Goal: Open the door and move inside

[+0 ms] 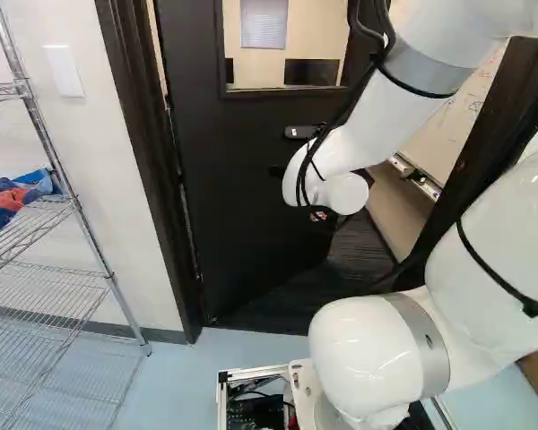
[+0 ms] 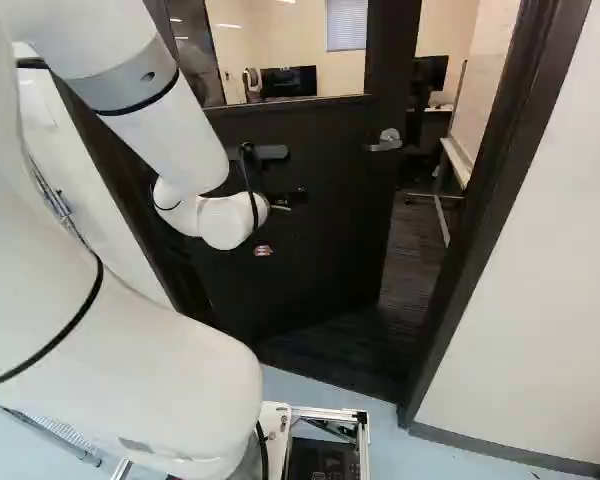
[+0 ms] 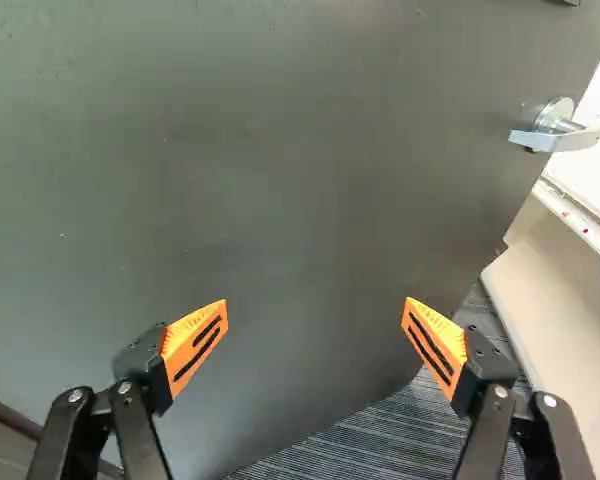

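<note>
1. The gripper [image 2: 292,198] has its fingers spread wide, with nothing pinched between them.
2. The door [image 1: 224,206] is directly ahead of it, its dark face filling the space before and between the fingers; whether the tips touch it, I cannot tell.
3. The handle [image 3: 555,138] is well apart from the gripper, ahead and off to one side, near the door's free edge.
4. The door is partly open, slanting into the room beyond and blocking much of the doorway; the gap lies between its free edge and the frame [image 2: 480,200].
5. Through the gap show carpet [image 2: 415,250] and a whiteboard [image 2: 480,95] over the ledge.
6. The wire rack [image 1: 49,215] is by the wall at the left of the left base view, cloth [image 1: 13,199] on it.
</note>
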`<state>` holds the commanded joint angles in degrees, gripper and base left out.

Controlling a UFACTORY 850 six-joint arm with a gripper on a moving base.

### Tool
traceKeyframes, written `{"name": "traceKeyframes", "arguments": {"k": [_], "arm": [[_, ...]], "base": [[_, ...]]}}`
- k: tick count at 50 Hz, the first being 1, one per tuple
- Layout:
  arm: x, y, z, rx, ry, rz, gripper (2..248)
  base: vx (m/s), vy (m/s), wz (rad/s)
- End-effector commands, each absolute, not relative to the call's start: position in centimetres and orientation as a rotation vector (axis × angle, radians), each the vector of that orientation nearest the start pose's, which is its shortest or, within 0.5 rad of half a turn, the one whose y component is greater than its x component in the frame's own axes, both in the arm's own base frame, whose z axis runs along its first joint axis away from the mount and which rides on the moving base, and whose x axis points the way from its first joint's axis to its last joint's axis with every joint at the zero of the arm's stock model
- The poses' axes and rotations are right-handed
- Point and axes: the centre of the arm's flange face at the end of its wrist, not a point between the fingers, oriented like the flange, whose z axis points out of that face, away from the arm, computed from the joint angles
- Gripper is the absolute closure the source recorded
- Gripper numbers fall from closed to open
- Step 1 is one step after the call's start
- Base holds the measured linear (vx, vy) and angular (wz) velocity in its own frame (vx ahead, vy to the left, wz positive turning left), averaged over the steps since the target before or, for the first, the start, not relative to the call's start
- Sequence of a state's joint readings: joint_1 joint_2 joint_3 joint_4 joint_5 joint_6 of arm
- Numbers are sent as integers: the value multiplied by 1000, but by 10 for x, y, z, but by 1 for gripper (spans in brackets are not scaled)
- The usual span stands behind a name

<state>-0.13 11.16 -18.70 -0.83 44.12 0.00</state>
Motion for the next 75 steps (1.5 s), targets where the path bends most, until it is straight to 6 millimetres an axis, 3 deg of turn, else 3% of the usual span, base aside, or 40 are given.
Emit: {"name": "traceKeyframes", "arguments": {"k": [18, 55, 75], "arm": [[360, 0, 428, -2512, 32, -1888, 3], [398, 0, 429, -2508, 413, -1866, 3], [427, 9, 429, -2502, 414, -1856, 3]], "base": [[0, 0, 0], [0, 0, 0], [0, 0, 0]]}}
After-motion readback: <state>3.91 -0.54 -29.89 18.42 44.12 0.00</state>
